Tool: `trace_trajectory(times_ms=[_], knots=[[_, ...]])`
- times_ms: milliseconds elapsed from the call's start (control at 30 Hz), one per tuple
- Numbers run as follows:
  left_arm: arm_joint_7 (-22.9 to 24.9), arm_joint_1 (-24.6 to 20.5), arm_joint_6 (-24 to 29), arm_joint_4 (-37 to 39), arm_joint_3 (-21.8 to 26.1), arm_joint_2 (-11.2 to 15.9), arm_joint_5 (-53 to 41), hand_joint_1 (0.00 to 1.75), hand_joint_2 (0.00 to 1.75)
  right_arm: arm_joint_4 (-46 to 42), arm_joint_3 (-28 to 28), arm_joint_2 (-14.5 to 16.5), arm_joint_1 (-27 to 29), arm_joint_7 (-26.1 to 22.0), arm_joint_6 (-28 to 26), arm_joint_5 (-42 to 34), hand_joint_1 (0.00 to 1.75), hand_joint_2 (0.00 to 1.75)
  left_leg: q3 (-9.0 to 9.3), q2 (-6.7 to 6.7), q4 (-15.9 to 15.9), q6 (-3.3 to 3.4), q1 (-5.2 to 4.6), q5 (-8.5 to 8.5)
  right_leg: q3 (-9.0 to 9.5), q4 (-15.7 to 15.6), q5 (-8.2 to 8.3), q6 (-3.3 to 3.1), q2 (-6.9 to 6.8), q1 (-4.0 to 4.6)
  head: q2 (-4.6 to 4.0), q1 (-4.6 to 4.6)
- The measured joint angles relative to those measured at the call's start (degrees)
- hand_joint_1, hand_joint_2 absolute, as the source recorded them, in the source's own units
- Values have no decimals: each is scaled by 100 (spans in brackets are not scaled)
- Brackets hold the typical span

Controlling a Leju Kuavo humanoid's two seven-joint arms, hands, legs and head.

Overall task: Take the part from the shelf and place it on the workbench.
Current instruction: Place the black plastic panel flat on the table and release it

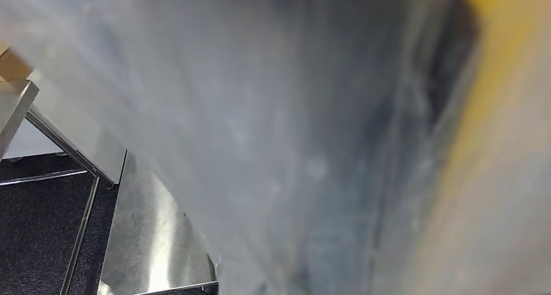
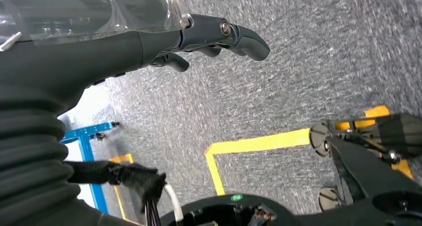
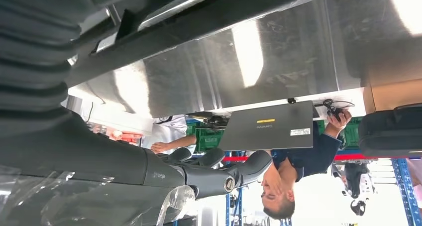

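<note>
While blur covers the head view, the left robot hand [image 2: 209,37] hangs empty above grey carpet [image 2: 308,61].

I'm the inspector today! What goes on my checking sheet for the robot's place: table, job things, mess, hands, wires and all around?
Surface: shiny metal tabletop, bare where it shows.
Job's things: big blurred bulk in clear plastic wrap, close in front of the head camera; probably the part, not certain.
Clutter: grey open laptop and brown cardboard box by the metal top.
Hands: left hand empty; right hand lies along clear plastic; cannot tell whether it grips it.
Cables: black cable bundle at the left wrist.
Surroundings: grey carpet floor, yellow floor tape, blue metal frame, a person near the laptop.
</note>
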Motion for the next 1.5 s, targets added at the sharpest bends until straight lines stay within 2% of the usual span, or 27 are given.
trace_trajectory(times_ms=[333, 1167, 1367, 1433, 1500], knots=[[-111, 0, -79, 0, -14, 0, -3, 0, 0, 0, -2, -4, 0, 2, 0, -1, 0, 0, 3, 2, -2, -8, 25, 5, 0, 2, 1, -3, 0, 25, 0, 0], [-409, 0, -185, 0, -35, 0, -108, 0, 0, -4, -4, -43, 0, 54, 6, 3, 0, 0, 3, 2, -3, -8, 26, 5, 0, 2, 1, -4, 0, 25, 0, 0], [-391, 1, -184, 0, -38, 0, -108, 0, 0, -11, -7, -53, 2, 89, 8, 10, 0, 0, -5, 3, 31, 47, -3, -28, 6, -9, 5, 23, -2, -5, 0, 0], [-392, 0, -182, 0, -38, 0, -108, 0, 0, -15, -11, -53, 1, 93, 9, 11, 0, 0, 3, 4, 15, 82, -12, -12, 16, -22, 19, 56, -1, -14, 0, -1], [-393, -4, -181, 0, -38, -7, -108, 0, 0, -19, -22, -59, 2, 96, 9, 14, 0, 0, 51, 15, -74, 130, 20, 52, -9, 66, -74, 92, 0, -14, 0, 5]])
